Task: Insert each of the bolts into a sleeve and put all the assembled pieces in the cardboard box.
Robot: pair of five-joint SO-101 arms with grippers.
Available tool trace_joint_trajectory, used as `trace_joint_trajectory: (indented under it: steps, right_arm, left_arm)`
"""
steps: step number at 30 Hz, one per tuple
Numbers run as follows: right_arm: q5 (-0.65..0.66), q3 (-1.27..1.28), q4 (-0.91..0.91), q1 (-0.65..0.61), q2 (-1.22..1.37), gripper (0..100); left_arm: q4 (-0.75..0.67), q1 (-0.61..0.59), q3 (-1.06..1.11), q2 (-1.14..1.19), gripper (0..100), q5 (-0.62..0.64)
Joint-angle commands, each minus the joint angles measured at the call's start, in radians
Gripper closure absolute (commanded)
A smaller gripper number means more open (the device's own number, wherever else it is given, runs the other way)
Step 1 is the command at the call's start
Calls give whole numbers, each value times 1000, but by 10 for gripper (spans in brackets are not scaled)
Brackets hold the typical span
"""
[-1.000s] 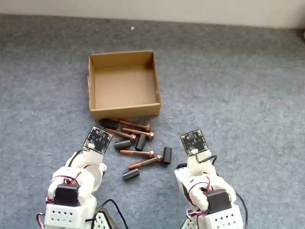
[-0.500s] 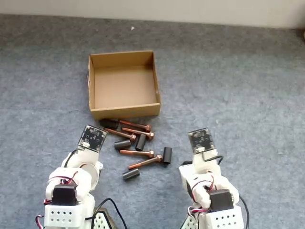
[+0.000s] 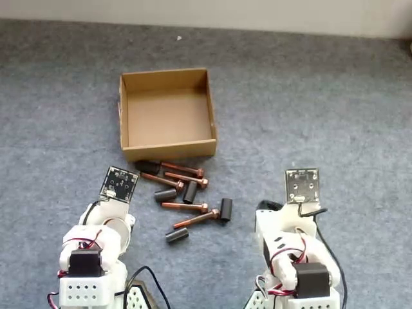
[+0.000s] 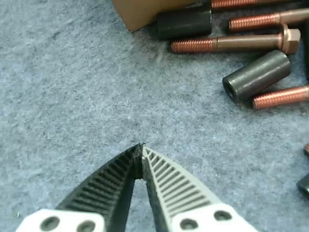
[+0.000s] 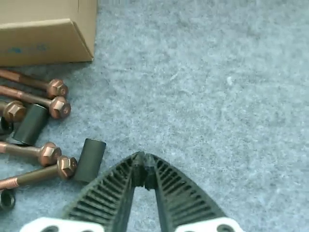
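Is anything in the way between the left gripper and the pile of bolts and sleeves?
Nothing visible. Just carpet lies between the left gripper and the pile's near pieces, a sleeve and a bolt.

Copper bolts point(image 3: 185, 206), black sleeves point(image 3: 226, 209) beside box point(image 3: 168, 150)

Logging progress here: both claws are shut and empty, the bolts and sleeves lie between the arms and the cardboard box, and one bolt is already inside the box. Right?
Not quite. The high view shows the cardboard box empty, with no bolt inside. The rest holds: left claw and right claw are shut and empty, bolts and sleeves between arms and box.
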Motion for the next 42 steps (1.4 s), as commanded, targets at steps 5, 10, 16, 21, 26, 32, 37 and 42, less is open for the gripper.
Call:
trace_joint_trajectory:
  steps: [5,10,16,21,26,32,37,42]
  right_arm:
    - [-63,-64,-4,-119,65,985]
    - [-130,-213,-33,-130,367,985]
    - [-170,-470,-39,-131,786,985]
    - [-172,-530,-131,-131,970,985]
    - [-292,-536,-134,-173,1046,971]
    - [-440,-532,-140,-311,1116,785]
    - [-453,-532,-188,-361,1188,782]
    - [-453,-536,-292,-367,1305,782]
  left_arm:
    - [-20,-15,1,-7,993,-5]
    - [-20,-16,1,-7,993,-5]
    - [-20,-18,1,-7,993,-5]
    - [-20,-18,2,-7,993,-5]
    - [-20,-18,4,-7,994,-5]
    - [-20,-18,12,-7,994,-5]
    - [-20,-18,12,-7,994,-5]
    - [-20,-18,12,-7,994,-5]
